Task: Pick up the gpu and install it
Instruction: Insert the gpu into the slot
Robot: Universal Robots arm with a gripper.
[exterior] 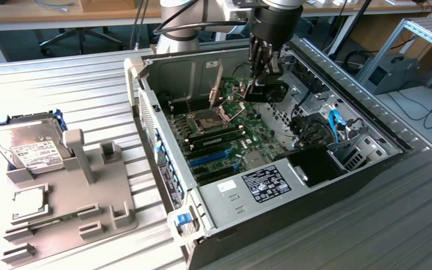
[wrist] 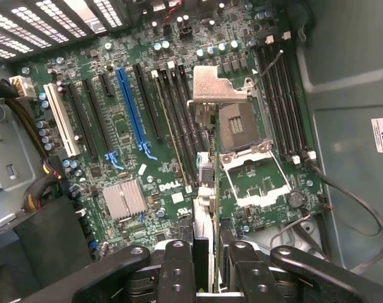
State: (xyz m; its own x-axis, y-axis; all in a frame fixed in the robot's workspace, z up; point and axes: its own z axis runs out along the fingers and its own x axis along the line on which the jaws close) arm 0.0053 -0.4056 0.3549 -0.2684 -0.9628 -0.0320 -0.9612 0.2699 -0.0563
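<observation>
Inside the open computer case (exterior: 201, 202), my gripper (exterior: 265, 77) hangs above the green motherboard (exterior: 257, 132), shut on the gpu (exterior: 267, 91), which shows as a black block below the fingers. In the wrist view the gpu (wrist: 207, 189) is seen edge-on as a thin dark card. It runs out from between the two black fingers (wrist: 179, 268) of my gripper (wrist: 210, 274), over the memory slots beside the open processor socket (wrist: 242, 129). The card is held clear of the board and touches no slot.
A long blue slot (wrist: 131, 113) and black slots lie to one side of the card. The socket's silver plate (wrist: 220, 85) stands raised. Case walls and cables (exterior: 328, 126) hem in the arm. Outside, a grey fixture (exterior: 73, 197) holds a hard drive (exterior: 28, 146).
</observation>
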